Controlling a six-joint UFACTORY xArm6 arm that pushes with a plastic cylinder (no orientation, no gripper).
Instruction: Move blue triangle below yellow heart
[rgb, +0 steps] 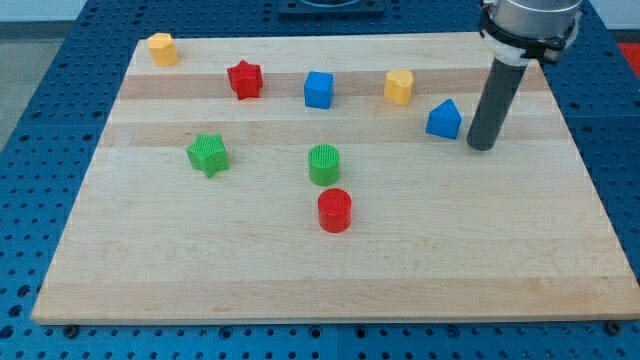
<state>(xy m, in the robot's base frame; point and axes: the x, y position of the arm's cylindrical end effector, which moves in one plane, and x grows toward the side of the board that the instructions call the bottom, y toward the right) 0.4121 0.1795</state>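
Note:
The blue triangle (444, 119) lies on the wooden board at the view's upper right. The yellow heart (399, 86) sits up and to the left of it, a short gap apart. My tip (481, 147) rests on the board just right of the blue triangle and slightly lower, with a small gap between them. The rod rises straight up from the tip to the arm at the view's top right.
A blue cube (319, 89), a red star (244, 79) and a yellow hexagon (162, 48) lie along the top. A green star (208, 154), a green cylinder (324, 164) and a red cylinder (334, 210) lie mid-board. The board's right edge (590, 190) is near.

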